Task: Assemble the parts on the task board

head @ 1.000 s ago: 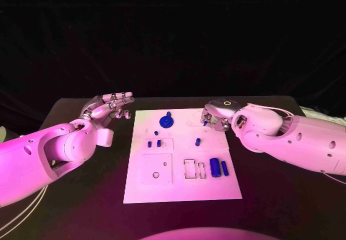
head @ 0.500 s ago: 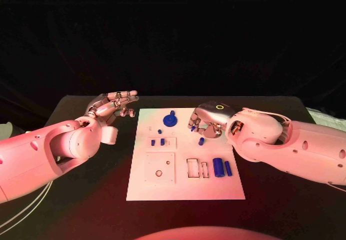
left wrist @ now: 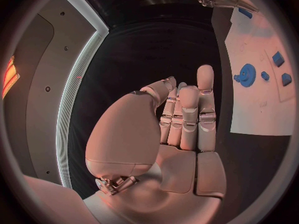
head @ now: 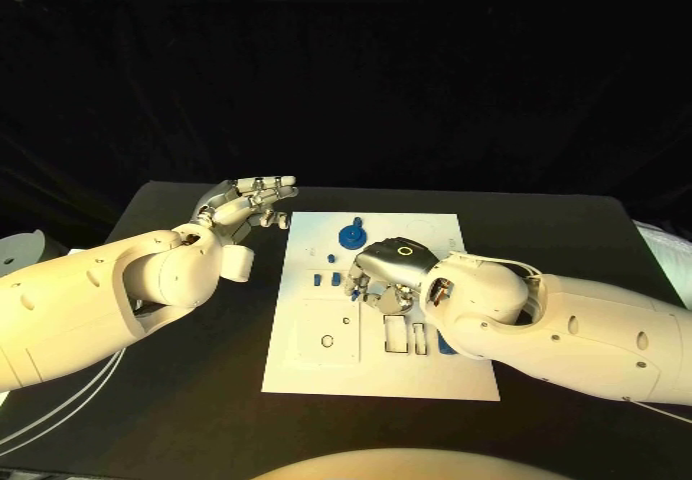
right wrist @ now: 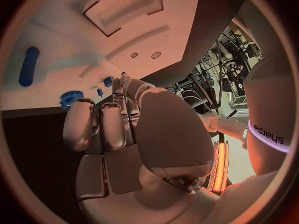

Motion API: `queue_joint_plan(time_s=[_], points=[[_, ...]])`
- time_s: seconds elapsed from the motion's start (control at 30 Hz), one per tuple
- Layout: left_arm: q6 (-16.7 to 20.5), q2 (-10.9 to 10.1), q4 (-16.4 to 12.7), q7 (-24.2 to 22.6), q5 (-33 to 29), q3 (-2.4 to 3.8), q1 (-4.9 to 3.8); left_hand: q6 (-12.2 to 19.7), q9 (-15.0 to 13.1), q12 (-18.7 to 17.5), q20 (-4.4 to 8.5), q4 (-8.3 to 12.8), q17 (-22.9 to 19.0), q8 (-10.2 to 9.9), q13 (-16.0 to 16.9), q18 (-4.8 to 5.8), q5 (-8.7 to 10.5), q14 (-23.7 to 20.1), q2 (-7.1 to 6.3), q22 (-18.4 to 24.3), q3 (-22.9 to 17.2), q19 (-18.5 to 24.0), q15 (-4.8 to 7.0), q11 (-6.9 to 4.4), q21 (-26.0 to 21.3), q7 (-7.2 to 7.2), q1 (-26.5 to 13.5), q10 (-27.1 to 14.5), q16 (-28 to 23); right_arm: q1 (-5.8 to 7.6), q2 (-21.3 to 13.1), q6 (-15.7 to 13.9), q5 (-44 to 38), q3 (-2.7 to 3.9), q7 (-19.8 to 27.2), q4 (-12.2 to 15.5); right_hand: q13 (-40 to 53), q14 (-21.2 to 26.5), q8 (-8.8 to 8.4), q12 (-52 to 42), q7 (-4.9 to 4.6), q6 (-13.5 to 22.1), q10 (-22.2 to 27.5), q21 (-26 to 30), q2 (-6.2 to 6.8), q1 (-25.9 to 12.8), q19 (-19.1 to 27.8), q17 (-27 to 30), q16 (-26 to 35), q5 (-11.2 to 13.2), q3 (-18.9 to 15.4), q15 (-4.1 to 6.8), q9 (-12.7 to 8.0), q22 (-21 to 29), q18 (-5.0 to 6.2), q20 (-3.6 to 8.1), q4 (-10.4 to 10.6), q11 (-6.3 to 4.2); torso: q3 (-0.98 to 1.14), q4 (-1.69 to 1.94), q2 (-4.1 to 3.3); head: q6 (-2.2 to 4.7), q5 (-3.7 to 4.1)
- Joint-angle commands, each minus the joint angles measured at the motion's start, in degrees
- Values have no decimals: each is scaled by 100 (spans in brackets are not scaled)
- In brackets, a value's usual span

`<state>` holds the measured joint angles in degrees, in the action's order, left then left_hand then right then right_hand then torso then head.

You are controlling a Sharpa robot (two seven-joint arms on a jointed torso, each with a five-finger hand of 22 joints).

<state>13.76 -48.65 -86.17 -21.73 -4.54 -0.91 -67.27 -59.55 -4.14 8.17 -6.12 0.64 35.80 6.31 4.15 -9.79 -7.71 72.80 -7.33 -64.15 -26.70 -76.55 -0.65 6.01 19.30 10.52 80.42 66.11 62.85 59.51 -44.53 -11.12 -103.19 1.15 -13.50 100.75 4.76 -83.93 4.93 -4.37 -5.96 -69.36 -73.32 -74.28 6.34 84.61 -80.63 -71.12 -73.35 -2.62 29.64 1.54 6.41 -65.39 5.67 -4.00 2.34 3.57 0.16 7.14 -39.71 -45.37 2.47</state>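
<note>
The white task board (head: pixel 332 370) lies in the middle of the black table. On it are a blue gear (head: pixel 351 237) at the far end, two small blue blocks (head: pixel 319 281) left of centre, and a blue cylinder (head: pixel 444 346) half hidden under my right arm. My right hand (head: pixel 387 280) hovers over the board's middle with fingers curled down; a small blue part (head: pixel 356 293) shows at its fingertips. My left hand (head: pixel 248 205) is held open off the board's far left corner, holding nothing. The left wrist view shows the gear (left wrist: pixel 247 75) beyond the left hand (left wrist: pixel 181 119).
Rectangular recesses (head: pixel 394 335) sit in the board's near half, beside the cylinder. A white round object (head: pixel 18 250) lies at the table's left edge. Bare black table (head: pixel 173 400) surrounds the board on the left and near sides.
My right hand has moved from the board's far right part leftward and nearer, to its middle, with the small blue part at its fingertips. The left hand has hardly moved.
</note>
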Motion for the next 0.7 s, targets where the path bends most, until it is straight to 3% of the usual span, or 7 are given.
queue_joint_plan(time_s=[0.03, 0.3, 0.7], points=[[-133, 15, -35, -3, -24, 3, 0, 36, 9, 33, 9, -12, -10, 30, -1, -46, -29, -45, -16, 9, 31, 39, -12, 0, -30, -10, -27, -49, -26, -64, 81, 251, -59, -15, 132, -71, 6, -334, -22, 35, -55, 6, -87, -30, 11, -41, -30, -5, -27, -19, 17, 23, 8, 5, -72, 0, -13, -88, -3, -2, -1, -23, -37], [-150, 11, -49, 6, -24, 3, 0, 36, 9, 33, 9, -12, -10, 30, -1, -46, -29, -45, -16, 9, 31, 39, -12, 0, -30, -10, -27, -49, -26, -163, 206, 328, -67, -35, 148, -182, 4, -334, -27, 40, -61, 10, -84, -29, 11, -47, -28, -8, -31, -19, 18, 20, 9, 7, -72, -1, -18, -84, 9, -3, -5, -48, -75], [-178, 4, -32, 27, -24, 3, 0, 45, 11, 37, 6, -7, -25, 31, -2, -45, -29, -56, -15, 13, 42, 41, -15, 4, -35, -7, -29, -60, -30, -187, 245, 406, -71, -39, 163, -206, -1, -332, -33, 49, -70, 14, -79, -30, 13, -66, -24, -6, -32, -19, 15, 16, 13, 8, -71, -4, -25, -77, 16, -10, -4, -79, -105]])
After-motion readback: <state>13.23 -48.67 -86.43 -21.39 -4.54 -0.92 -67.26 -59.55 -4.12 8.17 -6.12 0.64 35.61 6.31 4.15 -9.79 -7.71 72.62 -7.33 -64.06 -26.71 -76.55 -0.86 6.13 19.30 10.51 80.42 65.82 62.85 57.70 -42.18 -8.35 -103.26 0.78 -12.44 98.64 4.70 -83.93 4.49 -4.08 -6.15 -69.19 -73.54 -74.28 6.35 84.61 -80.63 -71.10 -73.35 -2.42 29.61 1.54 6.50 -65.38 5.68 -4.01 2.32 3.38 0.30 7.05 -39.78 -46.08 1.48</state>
